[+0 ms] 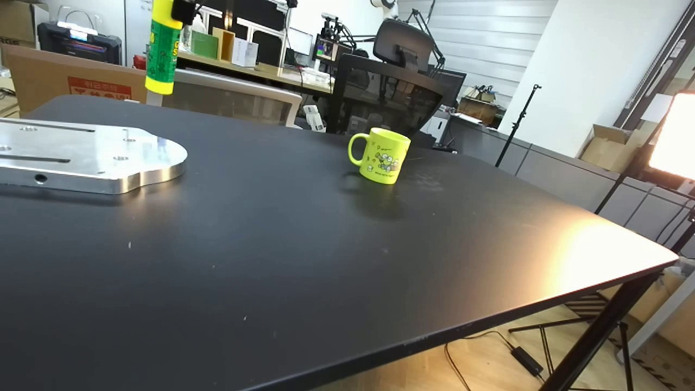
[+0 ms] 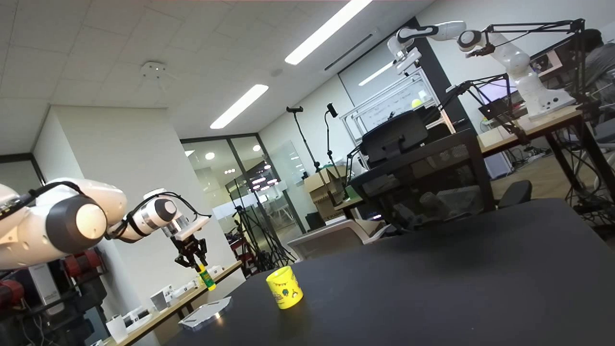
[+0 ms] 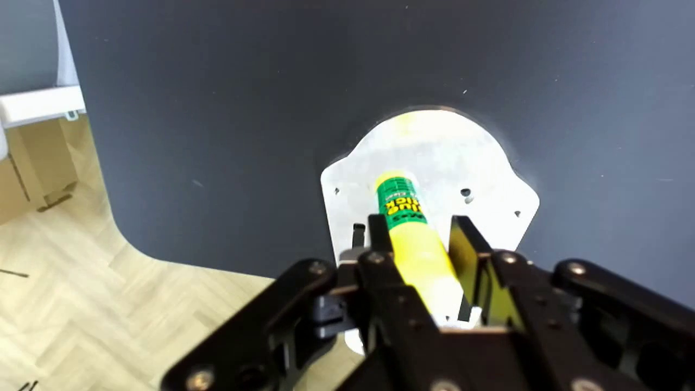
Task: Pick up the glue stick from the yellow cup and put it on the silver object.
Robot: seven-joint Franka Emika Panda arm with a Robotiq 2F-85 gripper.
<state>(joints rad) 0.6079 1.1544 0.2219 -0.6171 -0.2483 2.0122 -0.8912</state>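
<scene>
From here, the white arm [image 2: 115,199] reaches out past a thick joint [image 2: 86,221] with a dark grey ring, then narrows and bends at the wrist [image 2: 178,225], so the black tool [image 2: 200,268] hangs pointing down. Its two fingers [image 3: 380,236] stand roughly side by side, tips a narrow width apart, and I can see they're clamped in a hold.

Wide run of black tabletop [image 1: 271,244] between silver plate [image 1: 81,144] and yellow mug [image 1: 383,157], plenty of passing room through there! Mug stands upright, well apart from plate, handle [image 1: 351,149] jutting sideways. Up above: gripper [image 3: 422,231] hangs over plate, glue stick [image 1: 163,51] poking down from it, air showing between stick and plate. Behind mug, past tabletop edge, black chair back [image 1: 391,92] stands in way.
</scene>
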